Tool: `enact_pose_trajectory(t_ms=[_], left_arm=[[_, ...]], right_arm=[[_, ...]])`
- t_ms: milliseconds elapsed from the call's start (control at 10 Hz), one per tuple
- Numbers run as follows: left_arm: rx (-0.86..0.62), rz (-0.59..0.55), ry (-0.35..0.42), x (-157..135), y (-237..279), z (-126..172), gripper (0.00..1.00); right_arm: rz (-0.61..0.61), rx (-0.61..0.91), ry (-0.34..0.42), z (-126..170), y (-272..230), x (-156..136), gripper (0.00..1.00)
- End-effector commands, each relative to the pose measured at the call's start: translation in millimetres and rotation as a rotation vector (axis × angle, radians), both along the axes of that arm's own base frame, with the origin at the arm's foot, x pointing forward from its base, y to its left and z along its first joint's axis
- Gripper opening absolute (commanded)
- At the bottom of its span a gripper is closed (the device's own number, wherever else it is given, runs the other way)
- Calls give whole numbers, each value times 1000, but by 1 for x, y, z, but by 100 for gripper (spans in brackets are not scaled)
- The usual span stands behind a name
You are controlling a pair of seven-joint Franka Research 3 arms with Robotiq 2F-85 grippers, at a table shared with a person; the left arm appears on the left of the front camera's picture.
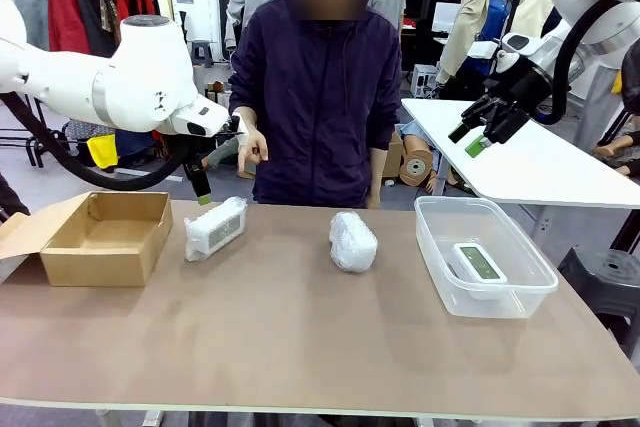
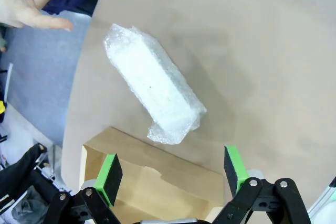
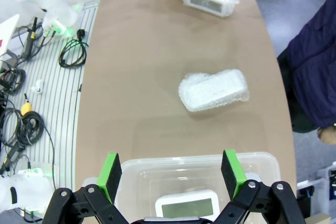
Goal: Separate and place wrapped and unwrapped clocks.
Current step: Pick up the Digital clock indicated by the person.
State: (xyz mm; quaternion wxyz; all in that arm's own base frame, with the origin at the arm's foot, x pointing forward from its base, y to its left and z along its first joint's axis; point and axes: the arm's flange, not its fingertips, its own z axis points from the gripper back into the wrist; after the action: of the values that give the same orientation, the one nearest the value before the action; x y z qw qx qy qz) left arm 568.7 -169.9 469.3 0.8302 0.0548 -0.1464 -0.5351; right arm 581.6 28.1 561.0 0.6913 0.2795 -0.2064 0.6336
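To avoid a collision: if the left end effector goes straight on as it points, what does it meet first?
The left end effector would probably meet the boxy wrapped bundle first; depth is unclear.

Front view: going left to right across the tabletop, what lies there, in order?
cardboard box → boxy wrapped bundle → rounded wrapped bundle → clear plastic tub, with the bare white clock lying inside it.
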Motion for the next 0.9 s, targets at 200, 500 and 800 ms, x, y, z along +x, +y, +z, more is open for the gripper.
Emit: enact_pose_trajectory(t_ms=[200, 500, 800], left_arm=[[7, -4, -12, -2, 2, 6, 100], [66, 265, 10, 13, -19, -5, 100], [37, 335, 61, 39, -28, -29, 100]], right_arm=[[7, -17, -1, 1, 1, -3, 100], [7, -17, -1, 1, 1, -3, 100], [7, -17, -1, 1, 1, -3, 100]])
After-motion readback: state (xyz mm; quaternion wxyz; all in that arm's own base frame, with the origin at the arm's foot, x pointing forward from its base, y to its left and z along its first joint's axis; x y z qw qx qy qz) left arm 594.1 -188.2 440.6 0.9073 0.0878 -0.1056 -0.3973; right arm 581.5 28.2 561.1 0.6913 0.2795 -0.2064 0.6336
